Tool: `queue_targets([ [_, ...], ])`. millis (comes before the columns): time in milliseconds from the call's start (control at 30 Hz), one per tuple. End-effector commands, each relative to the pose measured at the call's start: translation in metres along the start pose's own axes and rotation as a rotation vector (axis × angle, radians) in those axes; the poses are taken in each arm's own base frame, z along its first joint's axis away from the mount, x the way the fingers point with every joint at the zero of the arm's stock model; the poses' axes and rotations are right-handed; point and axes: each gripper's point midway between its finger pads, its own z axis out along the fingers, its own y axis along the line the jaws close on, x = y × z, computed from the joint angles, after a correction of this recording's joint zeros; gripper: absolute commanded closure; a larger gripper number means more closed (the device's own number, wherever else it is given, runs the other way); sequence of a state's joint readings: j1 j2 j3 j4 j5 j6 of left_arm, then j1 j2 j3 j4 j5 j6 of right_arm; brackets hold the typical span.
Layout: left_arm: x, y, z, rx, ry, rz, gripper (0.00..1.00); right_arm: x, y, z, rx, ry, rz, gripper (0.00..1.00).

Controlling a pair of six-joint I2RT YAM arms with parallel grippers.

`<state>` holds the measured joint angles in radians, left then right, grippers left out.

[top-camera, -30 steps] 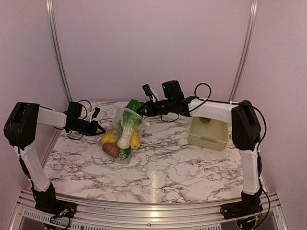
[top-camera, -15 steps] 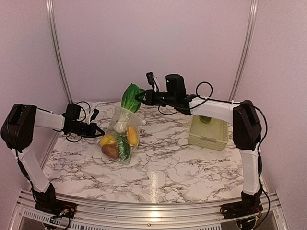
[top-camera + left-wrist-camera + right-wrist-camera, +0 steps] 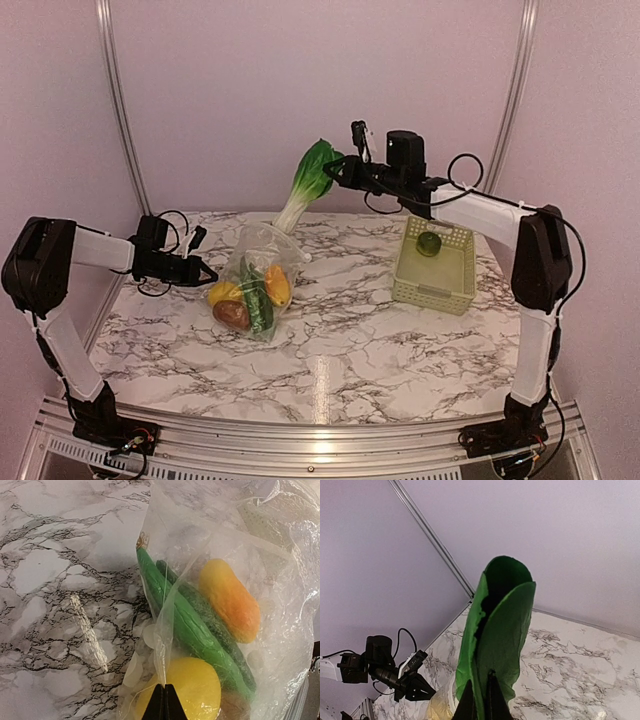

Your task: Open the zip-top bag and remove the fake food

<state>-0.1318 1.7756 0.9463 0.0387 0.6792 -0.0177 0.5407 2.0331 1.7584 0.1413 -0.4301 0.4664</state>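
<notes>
- Your left tool [image 3: 207, 272] is clenched on the bag's [image 3: 262, 262] left side, near the worktop's [image 3: 350, 345] left edge.
- Your right tool [image 3: 337, 171] grips the leafy green [image 3: 312, 180] above the bag.

The clear zip-top bag [image 3: 262, 258] lies on the tabletop, holding yellow, orange and green fake food [image 3: 250, 297]; a leafy piece [image 3: 312, 178] hangs above.

The place is a robotics lab test cell rather than a lived-in room. Plain pale lilac wall panels [image 3: 310, 80] framed by bare aluminium rails [image 3: 118, 100] enclose a marble-patterned tabletop [image 3: 380, 340]. Two black-and-white robot arms [image 3: 68, 340] are bolted to a grooved aluminium base rail [image 3: 310, 440]. The food is plastic toy vegetables [image 3: 231, 313] in a clear crinkly zip-top bag [image 3: 262, 245].
</notes>
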Motion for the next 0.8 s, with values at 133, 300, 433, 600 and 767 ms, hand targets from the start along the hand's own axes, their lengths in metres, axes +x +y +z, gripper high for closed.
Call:
queue_targets([
  [133,-0.004,-0.003,-0.002,0.014,-0.016,0.022,1.0,-0.051,-0.027,-0.065,0.155,-0.024,-0.067,1.0],
  [300,-0.005,-0.003,-0.001,0.016,-0.013,0.02,1.0,-0.047,-0.052,-0.116,0.257,0.068,-0.053,1.0],
  [433,-0.004,-0.002,0.0,0.022,-0.007,0.015,1.0,-0.036,-0.066,-0.155,0.331,0.142,-0.039,1.0],
  [600,-0.004,-0.003,-0.001,0.022,-0.009,0.017,1.0,-0.032,-0.08,-0.199,0.405,0.186,-0.026,1.0],
  [767,-0.003,-0.004,-0.002,0.021,-0.009,0.017,1.0,-0.025,-0.106,-0.245,0.512,0.251,0.013,1.0],
])
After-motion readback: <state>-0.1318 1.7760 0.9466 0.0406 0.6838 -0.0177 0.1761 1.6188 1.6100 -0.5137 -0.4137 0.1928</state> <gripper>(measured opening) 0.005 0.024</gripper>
